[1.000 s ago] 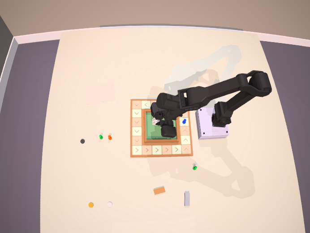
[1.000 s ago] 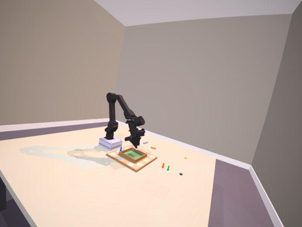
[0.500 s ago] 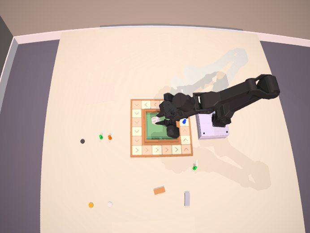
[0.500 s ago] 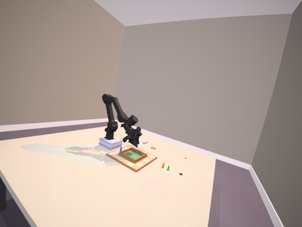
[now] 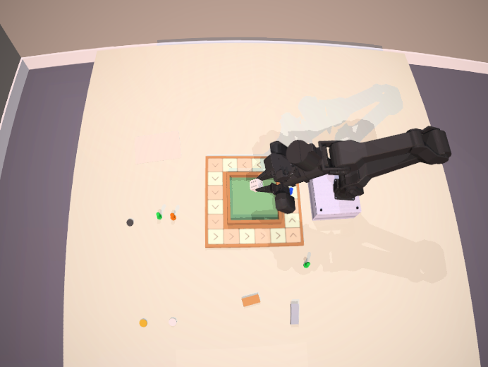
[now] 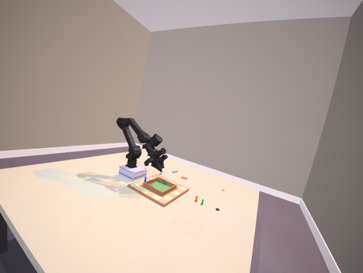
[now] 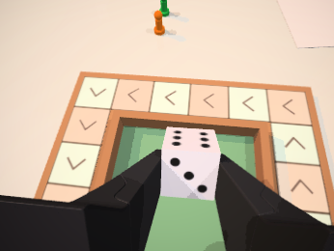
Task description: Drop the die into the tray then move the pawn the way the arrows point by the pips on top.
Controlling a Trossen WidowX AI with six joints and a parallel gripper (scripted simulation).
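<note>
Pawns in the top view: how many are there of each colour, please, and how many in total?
Green pawns: 2
Orange pawn: 1
Blue pawn: 1, partly hidden by the arm
Total: 4

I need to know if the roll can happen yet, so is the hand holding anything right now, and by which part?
Yes: the hand is shut on the white die, its two fingers pressing opposite side faces, above the green tray.
</note>
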